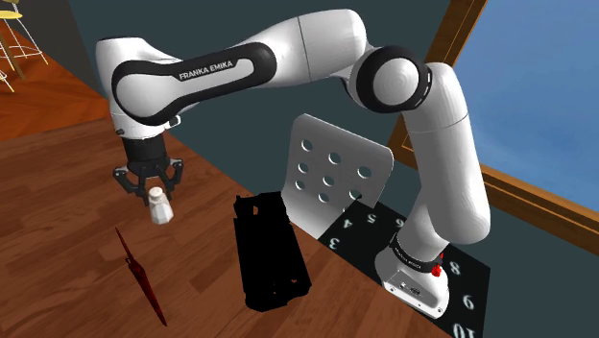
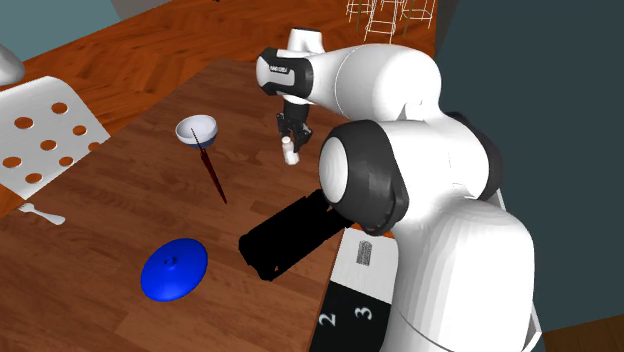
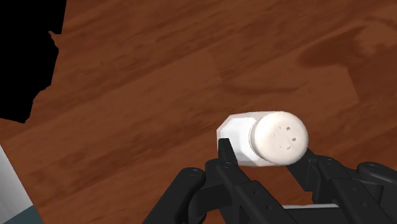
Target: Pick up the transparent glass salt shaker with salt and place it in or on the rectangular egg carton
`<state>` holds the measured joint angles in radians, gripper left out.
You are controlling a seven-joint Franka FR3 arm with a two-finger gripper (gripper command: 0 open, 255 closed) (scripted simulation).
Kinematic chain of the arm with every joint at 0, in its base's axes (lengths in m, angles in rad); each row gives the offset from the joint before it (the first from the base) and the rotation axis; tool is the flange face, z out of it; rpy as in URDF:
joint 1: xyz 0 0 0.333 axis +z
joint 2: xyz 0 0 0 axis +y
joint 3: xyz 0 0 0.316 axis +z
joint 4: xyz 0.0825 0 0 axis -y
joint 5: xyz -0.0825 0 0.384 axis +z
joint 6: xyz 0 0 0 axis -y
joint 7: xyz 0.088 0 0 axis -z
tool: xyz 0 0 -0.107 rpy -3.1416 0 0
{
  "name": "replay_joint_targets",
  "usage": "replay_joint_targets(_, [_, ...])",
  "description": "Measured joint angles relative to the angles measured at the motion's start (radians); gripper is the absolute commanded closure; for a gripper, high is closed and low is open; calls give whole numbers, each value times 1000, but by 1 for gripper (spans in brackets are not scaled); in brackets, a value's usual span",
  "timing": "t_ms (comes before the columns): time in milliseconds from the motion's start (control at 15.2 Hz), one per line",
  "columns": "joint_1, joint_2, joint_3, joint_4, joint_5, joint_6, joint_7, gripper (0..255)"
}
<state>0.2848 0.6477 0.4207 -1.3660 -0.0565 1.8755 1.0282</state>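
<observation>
Shoulder view: the claw (image 1: 149, 184) is gripping the white shaker (image 1: 158, 206), which is hanging tilted and looks to be just off the surface (image 1: 58, 250), left of the black carton (image 1: 272, 254).

Second exterior view: the shaker (image 2: 291, 152) is hanging in the claw (image 2: 291, 138), out past the carton's (image 2: 290, 235) far end.

Wrist view: the fingers (image 3: 224, 153) are pinching the shaker (image 3: 264, 139) on its body, right below the cap.

My worry is that it's sitting crooked, so on the swing to the carton it could be swivelling or slipping out.
</observation>
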Motion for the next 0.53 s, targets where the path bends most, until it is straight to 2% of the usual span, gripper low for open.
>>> replay_joint_targets(528, [3, -27, 7, 69, 8, -93, 8, 255])
